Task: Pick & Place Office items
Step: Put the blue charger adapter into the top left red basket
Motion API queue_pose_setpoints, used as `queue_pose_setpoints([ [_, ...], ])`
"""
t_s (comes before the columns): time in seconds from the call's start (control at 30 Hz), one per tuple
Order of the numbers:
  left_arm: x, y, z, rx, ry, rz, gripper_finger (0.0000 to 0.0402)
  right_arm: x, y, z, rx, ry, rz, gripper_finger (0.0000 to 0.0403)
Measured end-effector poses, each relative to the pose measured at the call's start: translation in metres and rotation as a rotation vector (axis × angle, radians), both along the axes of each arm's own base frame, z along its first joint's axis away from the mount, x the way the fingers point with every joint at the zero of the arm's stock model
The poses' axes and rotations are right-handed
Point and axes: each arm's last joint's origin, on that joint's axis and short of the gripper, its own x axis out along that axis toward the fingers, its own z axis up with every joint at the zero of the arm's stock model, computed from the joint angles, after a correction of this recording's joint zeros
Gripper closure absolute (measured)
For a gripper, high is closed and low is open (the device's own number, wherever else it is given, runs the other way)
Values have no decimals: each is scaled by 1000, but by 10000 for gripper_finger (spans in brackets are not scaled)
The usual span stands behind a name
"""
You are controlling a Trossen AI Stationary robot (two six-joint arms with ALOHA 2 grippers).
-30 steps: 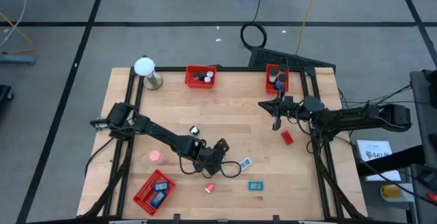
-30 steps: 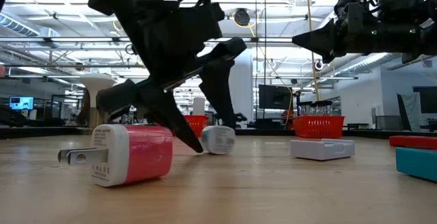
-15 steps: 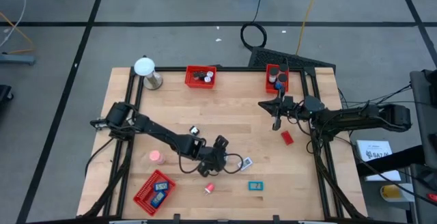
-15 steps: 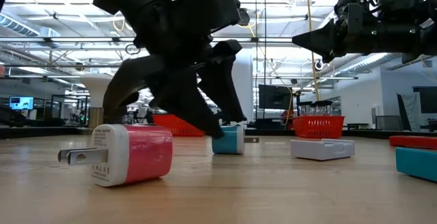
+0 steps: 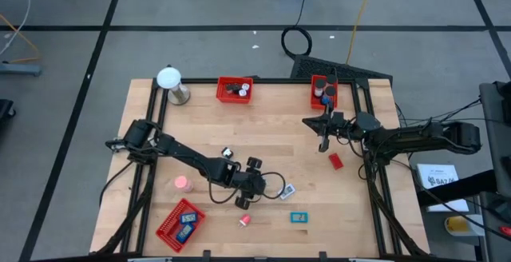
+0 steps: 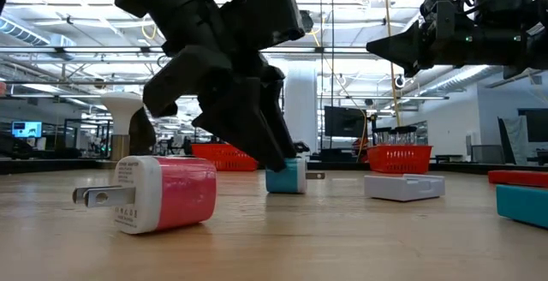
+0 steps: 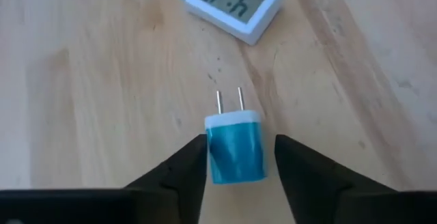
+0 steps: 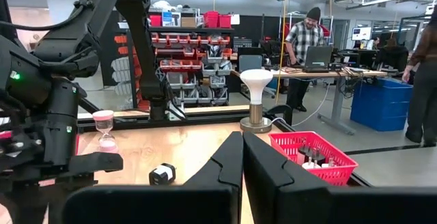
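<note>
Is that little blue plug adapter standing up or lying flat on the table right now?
Lying flat. The blue plug adapter rests on its broad side on the table, its prongs level with the wood.

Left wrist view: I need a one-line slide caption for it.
Left tool straddles a blue plug adapter, its fingers not yet gripping, near a small white digital clock.

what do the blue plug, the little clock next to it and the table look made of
Blue plug: likely glossy plastic, since its blue body shows sheen, with a white face and two bare metal prongs. Little clock: probably matte white plastic around a grey display showing digits. Table: wood, pale with visible grain and plank seams, seemingly smooth finished.
</note>
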Motion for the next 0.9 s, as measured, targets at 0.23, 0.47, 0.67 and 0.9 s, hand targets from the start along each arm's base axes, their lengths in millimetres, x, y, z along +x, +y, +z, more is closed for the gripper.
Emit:
queue_pose_setpoints([
  [0.23, 1, 1, -11, -102, 43, 100, 160, 0, 0, 0, 0, 0, 0, 403],
  [0.47, 7, 7, -19, -125, 23, 143, 223, 0, 0, 0, 1, 1, 0, 403],
  [0.67, 7, 20, -13, -119, -2, 201, 272, 0, 0, -3, 8, 25, -1, 403],
  [0.9, -24, 50, -16, -234, -321, 314, 272, 12, -3, 1, 105, 165, -1, 401],
])
